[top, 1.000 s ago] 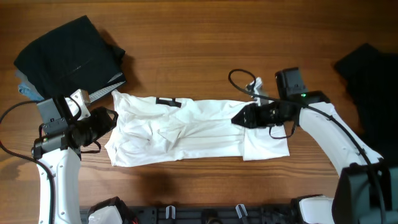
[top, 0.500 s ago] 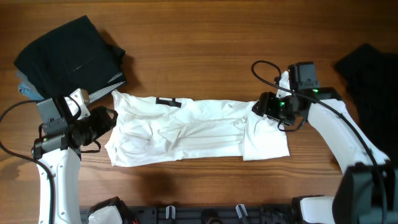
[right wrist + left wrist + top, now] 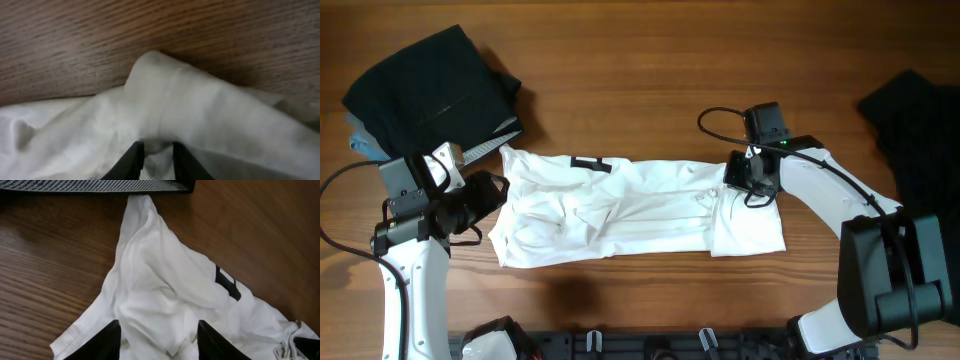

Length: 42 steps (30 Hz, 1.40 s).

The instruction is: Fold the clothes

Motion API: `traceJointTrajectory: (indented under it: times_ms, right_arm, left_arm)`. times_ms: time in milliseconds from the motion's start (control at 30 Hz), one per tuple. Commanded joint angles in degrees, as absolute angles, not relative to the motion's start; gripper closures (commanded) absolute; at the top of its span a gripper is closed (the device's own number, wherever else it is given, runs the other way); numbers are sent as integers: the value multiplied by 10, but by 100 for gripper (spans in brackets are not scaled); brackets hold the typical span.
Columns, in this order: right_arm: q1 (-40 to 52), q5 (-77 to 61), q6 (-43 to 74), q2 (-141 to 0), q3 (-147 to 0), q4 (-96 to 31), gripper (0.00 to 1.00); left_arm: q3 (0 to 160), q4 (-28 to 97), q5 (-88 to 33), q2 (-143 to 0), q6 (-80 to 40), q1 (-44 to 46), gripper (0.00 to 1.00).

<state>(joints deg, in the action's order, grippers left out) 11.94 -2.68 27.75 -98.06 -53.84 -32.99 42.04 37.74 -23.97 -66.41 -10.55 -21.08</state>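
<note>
Evidently the shirt point(image 3: 620, 210), spread on the table point(image 3: 650, 60), looks light, soft and limp, best taken at its edges. The right gripper point(image 3: 154, 150) is closing on a fold; the left gripper point(image 3: 160, 340) hovers part open above the shirt's left end.

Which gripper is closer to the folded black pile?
Left. The left gripper sits just below the folded black pile, by the white shirt; the right gripper is far across it.
</note>
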Motion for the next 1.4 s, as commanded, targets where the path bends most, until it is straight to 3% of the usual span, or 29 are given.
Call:
traceJointTrajectory:
  times_ms: [0, 100, 233, 267, 300, 333, 633, 800, 900, 1033, 1267, 1367]
  right_arm:
    - [121, -31, 229, -983, -562, -326, 85]
    - [121, -83, 173, -973, -574, -322, 95]
    - [121, -102, 175, -966, -578, -321, 96]
    - [121, -93, 187, -966, -578, -322, 94]
    - [121, -77, 202, -966, -578, -323, 70]
    - [121, -63, 207, -966, -577, -322, 58]
    - [140, -27, 215, -997, -577, -285, 54]
    - [176, 70, 274, -1015, -577, -322, 55]
    - [180, 82, 301, -1018, -577, -354, 62]
    - [180, 96, 314, -1018, -577, -354, 64]
    - [180, 89, 286, -1018, -578, -341, 95]
    - [181, 65, 235, -1014, -583, -330, 96]
  left_arm:
    - [421, 376, -251, -658, -94, -211, 51]
    - [421, 375, -251, -658, -94, -211, 51]
    - [421, 375, -251, -658, -94, -211, 51]
    - [421, 375, -251, -658, -94, -211, 51]
    - [421, 375, -251, -658, -94, -211, 51]
    - [421, 375, -251, -658, -94, -211, 51]
    - [421, 376, -251, -658, -94, -211, 51]
    - [421, 376, -251, -658, -94, -211, 51]
    - [421, 378, -251, -658, -94, -211, 51]
    - [421, 380, -251, -658, -94, -211, 51]
    - [421, 380, -251, -658, -94, -211, 51]
    - [421, 380, -251, -658, -94, -211, 51]
